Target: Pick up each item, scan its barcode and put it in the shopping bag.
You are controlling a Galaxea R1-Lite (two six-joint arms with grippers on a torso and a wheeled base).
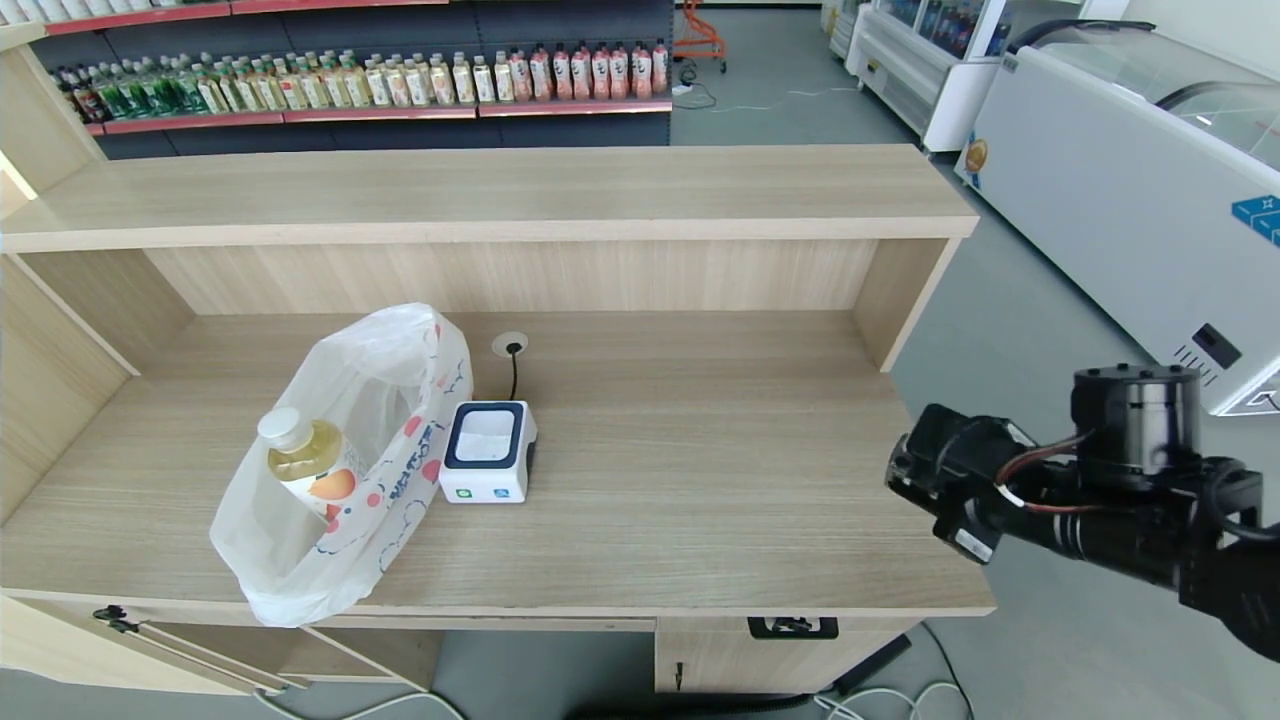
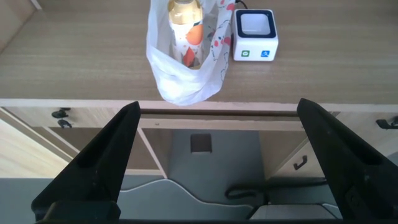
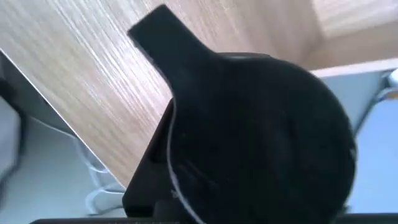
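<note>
On the left part of the light wood-grain counter, a shopping bag of thin, translucent white plastic with red and blue print is seen, crumpled and with its mouth open. Inside it a bottle is held, tilted, with a white cap, pale yellow liquid and a label bearing an orange fruit. Just beside the bag, a boxy white scanner with a dark-framed window on top is placed, with a black cable led to a round grommet behind it. The left tool is held low in front of the counter edge, its two flat black fingers spread wide with nothing between them. The right arm is stretched level beyond the counter's right end; the right tool is partly closed.
</note>
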